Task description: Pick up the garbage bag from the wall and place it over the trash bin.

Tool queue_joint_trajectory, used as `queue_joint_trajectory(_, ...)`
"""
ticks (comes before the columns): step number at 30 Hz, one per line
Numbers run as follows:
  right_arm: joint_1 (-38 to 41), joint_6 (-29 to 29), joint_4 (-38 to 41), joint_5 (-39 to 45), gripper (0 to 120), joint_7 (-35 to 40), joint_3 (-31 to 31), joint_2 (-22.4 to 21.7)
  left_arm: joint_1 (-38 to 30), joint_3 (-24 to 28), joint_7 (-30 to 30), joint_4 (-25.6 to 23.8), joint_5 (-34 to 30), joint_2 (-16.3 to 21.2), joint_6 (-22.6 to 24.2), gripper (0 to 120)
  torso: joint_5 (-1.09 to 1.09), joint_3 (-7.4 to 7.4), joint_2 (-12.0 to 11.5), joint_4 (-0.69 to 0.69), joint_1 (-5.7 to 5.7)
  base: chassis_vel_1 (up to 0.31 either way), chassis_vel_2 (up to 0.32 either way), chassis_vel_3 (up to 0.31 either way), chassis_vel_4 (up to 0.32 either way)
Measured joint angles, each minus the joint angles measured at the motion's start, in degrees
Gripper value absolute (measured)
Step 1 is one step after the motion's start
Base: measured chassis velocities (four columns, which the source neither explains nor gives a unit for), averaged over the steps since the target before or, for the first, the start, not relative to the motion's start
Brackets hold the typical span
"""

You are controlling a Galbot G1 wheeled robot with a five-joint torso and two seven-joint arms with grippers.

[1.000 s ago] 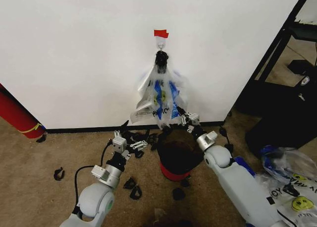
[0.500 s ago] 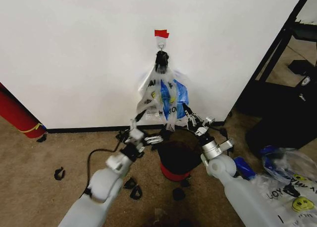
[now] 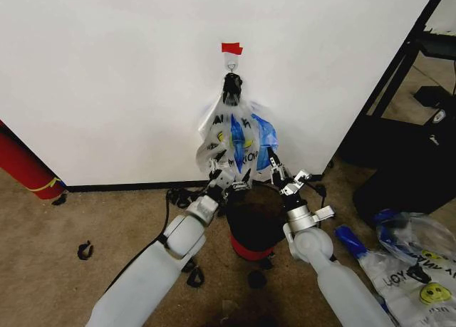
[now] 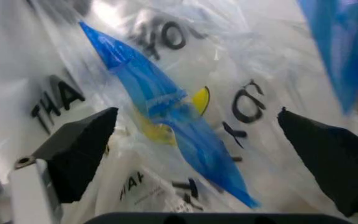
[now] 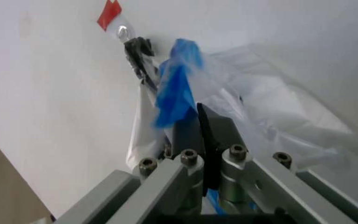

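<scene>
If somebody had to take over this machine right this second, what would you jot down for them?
Left end effector: open, fingers either side of the hanging bags' lower edge, not closed on them.
Right end effector: shut on the garbage bag, at its blue-tinted edge.
The bag hangs with the bunch under the black clip on the wall.
Trash bin: on the floor directly below, unlined.
Left to do: free the bag, spread it over the bin.

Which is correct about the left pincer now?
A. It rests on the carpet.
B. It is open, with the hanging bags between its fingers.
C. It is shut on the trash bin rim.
B: the left pincer is open, its dark fingers apart with the printed bags between them.
</scene>
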Motion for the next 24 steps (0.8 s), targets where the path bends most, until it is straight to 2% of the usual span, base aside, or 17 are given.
queue_joint_trajectory(6,-0.39,0.01,-0.41,-0.48,0,-0.97,0.32,0.85,-4.03,3.42,-2.00,3.76,0.91,-2.06,2.28,94,0.00,0.00,0.00,0.00,0.00,0.000,0.000,0.000,0.000)
queue_joint_trajectory(11,-0.54,0.03,-0.26,-0.75,0,-1.13,0.77,0.89,-6.14,5.04,-3.35,6.48,5.83,-3.25,5.22,89,0.00,0.00,0.00,0.00,0.00,0.000,0.000,0.000,0.000)
queue_joint_trajectory(14,-0.65,0.03,0.12,-0.77,0,-1.13,0.93,0.80,-6.35,5.27,-4.03,7.02,7.46,-3.38,6.04,81,0.00,0.00,0.00,0.00,0.00,0.000,0.000,0.000,0.000)
queue_joint_trajectory(20,-1.32,0.02,1.71,-1.02,0,-1.60,1.55,-0.06,-6.43,6.24,-8.10,7.30,9.48,-3.40,11.72,55,0.00,-0.01,0.00,0.00,0.00,0.000,0.000,0.000,0.000)
queue_joint_trajectory(21,-1.32,0.02,1.71,-1.02,0,-1.60,1.55,-0.06,-6.43,6.24,-8.10,7.30,9.48,-3.40,11.72,55,0.00,-0.01,0.00,0.00,0.00,0.000,0.000,0.000,0.000)
queue_joint_trajectory(24,-1.62,-0.01,2.18,-1.20,0,-2.00,1.78,-0.33,-6.43,6.39,-8.23,7.24,9.44,-3.31,12.31,44,0.00,-0.01,0.00,0.00,0.00,0.000,0.000,0.000,0.000)
